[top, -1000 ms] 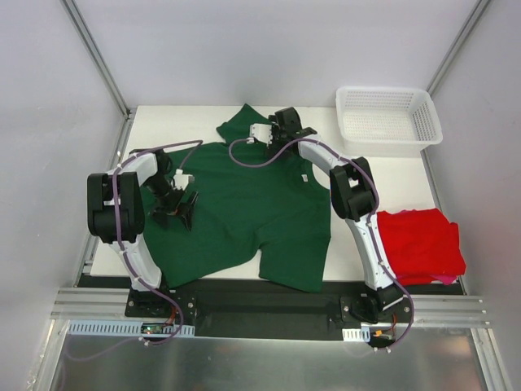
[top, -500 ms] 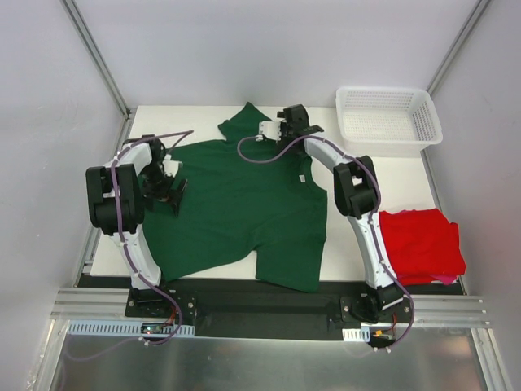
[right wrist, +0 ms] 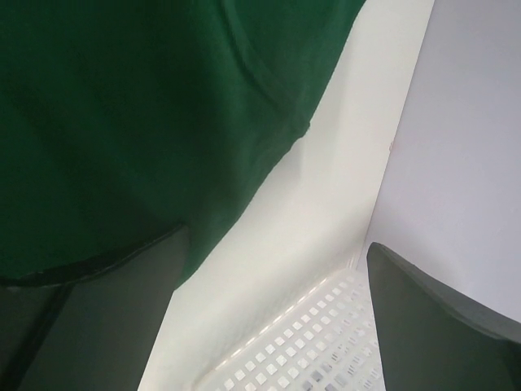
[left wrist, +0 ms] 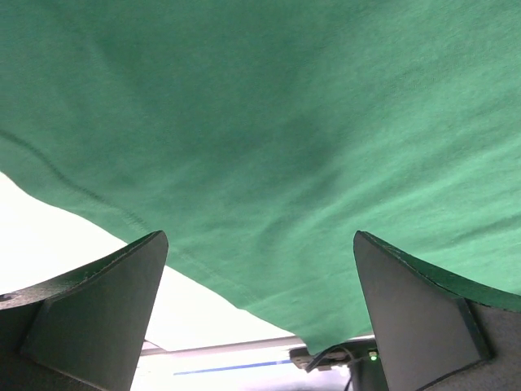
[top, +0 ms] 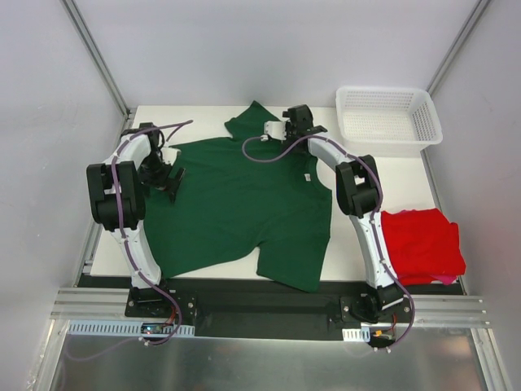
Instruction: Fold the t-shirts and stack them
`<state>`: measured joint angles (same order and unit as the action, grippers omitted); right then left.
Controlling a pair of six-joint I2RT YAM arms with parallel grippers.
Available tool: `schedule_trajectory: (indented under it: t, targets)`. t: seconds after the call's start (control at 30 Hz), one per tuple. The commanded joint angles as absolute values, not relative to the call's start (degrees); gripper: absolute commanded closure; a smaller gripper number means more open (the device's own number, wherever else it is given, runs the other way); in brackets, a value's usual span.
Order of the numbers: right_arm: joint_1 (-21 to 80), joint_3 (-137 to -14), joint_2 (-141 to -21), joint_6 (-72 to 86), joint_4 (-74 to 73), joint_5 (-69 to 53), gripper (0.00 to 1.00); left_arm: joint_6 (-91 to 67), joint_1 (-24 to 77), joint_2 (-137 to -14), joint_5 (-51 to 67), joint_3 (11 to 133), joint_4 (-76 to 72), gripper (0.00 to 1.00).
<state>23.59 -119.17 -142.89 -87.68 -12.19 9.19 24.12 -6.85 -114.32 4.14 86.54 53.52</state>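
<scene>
The dark green t-shirt (top: 244,204) lies spread flat on the white table (top: 195,118), one sleeve pointing to the far edge. My left gripper (top: 168,181) is open at the shirt's left edge; in the left wrist view its two fingers (left wrist: 89,318) stand wide apart with the green cloth's hem (left wrist: 244,163) between and beyond them. My right gripper (top: 299,122) is open at the shirt's far edge, by the far sleeve; in the right wrist view the green cloth (right wrist: 122,122) lies by its left finger (right wrist: 106,326). The bright red t-shirt (top: 419,244) lies bunched at the right near edge.
A white plastic mesh basket (top: 387,118) stands at the far right corner, close to the right gripper; its mesh shows in the right wrist view (right wrist: 309,350). Grey walls and metal posts enclose the table on three sides.
My left gripper has moved left and away from the bases to the shirt's left edge. My right gripper has shifted a little right along the far edge. The shirt lies about as spread as before.
</scene>
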Motion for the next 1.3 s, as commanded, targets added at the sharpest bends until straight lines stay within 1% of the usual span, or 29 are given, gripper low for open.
schedule_trajectory:
  t: [0.0, 0.33, 0.6, 0.7, 0.73, 0.8, 0.83, 0.9, 0.93, 1.0, 1.03, 1.1, 1.13, 1.2, 1.27]
  targets:
    - [22.0, -114.6, -141.5, -87.4, -18.6, 12.5, 0.04, 26.1, -7.0, -113.9, 3.1, 89.6, 55.4, 0.01]
    - [18.6, -112.2, -141.1, -89.0, -22.3, 18.4, 0.04, 28.1, -8.2, -109.7, 1.3, 91.2, 55.4, 0.01]
    - [15.3, -113.3, -141.9, -90.4, -22.6, 22.4, 0.04, 27.2, -8.8, -107.1, 2.0, 89.3, 55.5, 0.01]
    - [15.6, -113.7, -138.7, -86.8, -23.3, 21.3, 0.04, 26.4, -8.7, -106.7, 2.4, 89.9, 55.5, 0.01]
    - [16.0, -114.0, -136.0, -85.9, -23.6, 20.5, 0.04, 25.9, -8.7, -107.0, 3.2, 90.8, 55.5, 0.01]
    - [17.2, -115.0, -133.3, -84.3, -24.6, 19.2, 0.04, 25.4, -8.6, -107.8, 3.6, 95.3, 56.4, 0.01]
    - [17.7, -115.5, -130.7, -82.9, -25.3, 17.5, 0.04, 25.2, -8.4, -109.6, 3.6, 100.1, 56.9, 0.01]
    - [18.6, -116.5, -128.8, -80.8, -26.8, 16.2, 0.04, 25.1, -8.0, -111.9, 3.6, 105.3, 58.1, 0.01]
    - [18.9, -116.7, -128.1, -78.9, -27.8, 14.3, 0.04, 25.1, -7.8, -114.4, 3.6, 110.0, 58.2, 0.01]
    - [19.3, -116.2, -125.8, -77.1, -28.7, 13.2, 0.04, 25.7, -7.0, -117.1, 3.5, 114.6, 58.4, 0.01]
    - [19.3, -115.9, -125.2, -75.3, -29.0, 11.9, 0.04, 25.9, -6.6, -119.7, 3.6, 119.0, 58.6, 0.01]
    - [19.3, -115.4, -123.5, -73.7, -30.2, 11.0, 0.04, 26.7, -4.8, -122.4, 4.0, 123.0, 58.6, 0.01]
    - [19.4, -115.7, -123.1, -72.8, -31.8, 9.2, 0.04, 26.8, -4.1, -125.1, 4.0, 126.5, 58.7, 0.01]
    - [19.3, -116.5, -121.6, -70.3, -37.9, 6.1, 0.04, 27.1, -3.0, -127.6, 5.5, 129.4, 59.0, 0.01]
    - [19.4, -116.5, -120.2, -69.6, -45.0, -1.8, 0.04, 27.4, -1.4, -130.7, 7.0, 131.8, 59.0, 0.01]
